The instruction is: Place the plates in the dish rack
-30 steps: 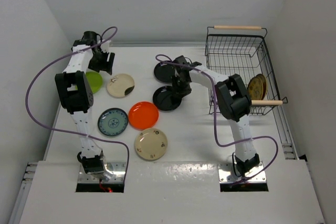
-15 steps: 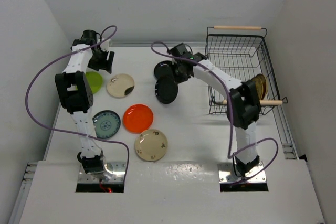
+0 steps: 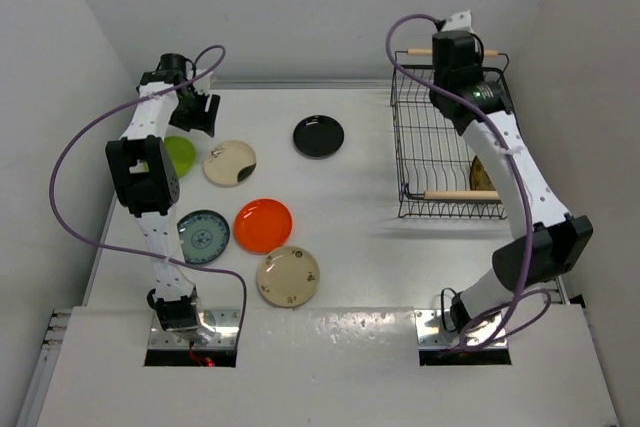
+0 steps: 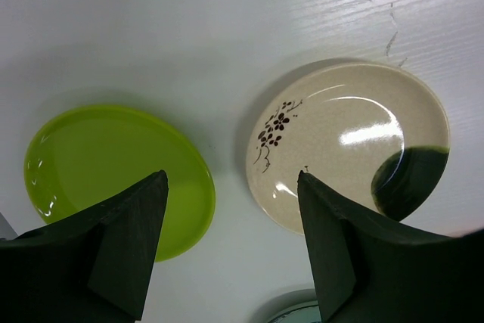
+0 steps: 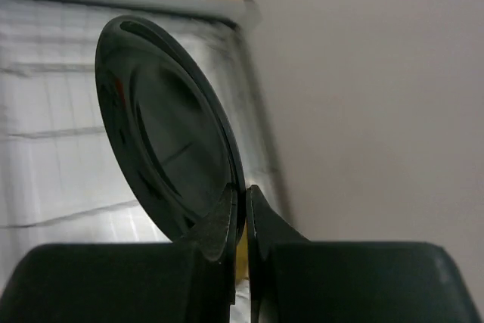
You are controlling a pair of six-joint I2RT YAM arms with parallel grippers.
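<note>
Now right gripper (clamping black plate) has swung over dish rack.

Six plates lie left of the dish rack

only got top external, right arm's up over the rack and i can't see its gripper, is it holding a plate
Observer: Yes. The right wrist view shows the right gripper shut on the rim of a black plate.
Operator: plate flat across the jaws or in line with them
Observer: In line with them, sticking out well past the tips.
Operator: left one got anything
Observer: No. The left gripper is open and empty, over the gap between the lime plate and a cream plate.
</note>
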